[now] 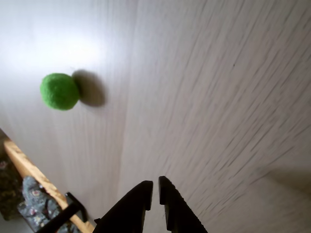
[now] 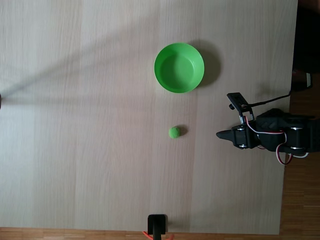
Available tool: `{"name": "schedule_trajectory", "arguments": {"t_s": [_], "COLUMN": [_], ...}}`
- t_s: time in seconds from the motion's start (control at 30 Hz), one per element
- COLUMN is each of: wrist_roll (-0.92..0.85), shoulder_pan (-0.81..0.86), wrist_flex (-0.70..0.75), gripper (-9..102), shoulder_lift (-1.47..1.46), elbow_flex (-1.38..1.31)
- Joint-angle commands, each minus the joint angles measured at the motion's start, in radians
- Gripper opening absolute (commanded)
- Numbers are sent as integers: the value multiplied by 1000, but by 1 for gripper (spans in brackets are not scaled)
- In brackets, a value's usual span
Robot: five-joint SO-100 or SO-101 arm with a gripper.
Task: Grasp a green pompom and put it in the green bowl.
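The green pompom (image 1: 60,91) (image 2: 174,132) lies on the pale wooden table, a small fuzzy ball casting a shadow to its right. The green bowl (image 2: 179,67) stands upright and empty, farther up the table in the fixed view. My gripper (image 1: 155,187) (image 2: 220,134) is black, its two fingers nearly touching with nothing between them. In the fixed view it hovers to the right of the pompom, well apart from it. In the wrist view the pompom sits at the upper left, far from the fingertips.
The arm's body with servos and red-white wires (image 2: 280,137) sits at the table's right edge. A black clamp (image 2: 157,225) grips the near edge. The table edge (image 1: 29,170) with floor and patterned fabric beyond shows in the wrist view's lower left.
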Motion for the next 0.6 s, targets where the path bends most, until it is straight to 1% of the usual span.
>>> {"name": "schedule_trajectory", "arguments": {"t_s": [0.0, 0.57], "wrist_roll": [5, -2], "shoulder_pan": [-2, -8], "wrist_flex": [5, 5], "gripper": [0, 0], "shoulder_lift": [57, 57], "elbow_flex": [-9, -9]}}
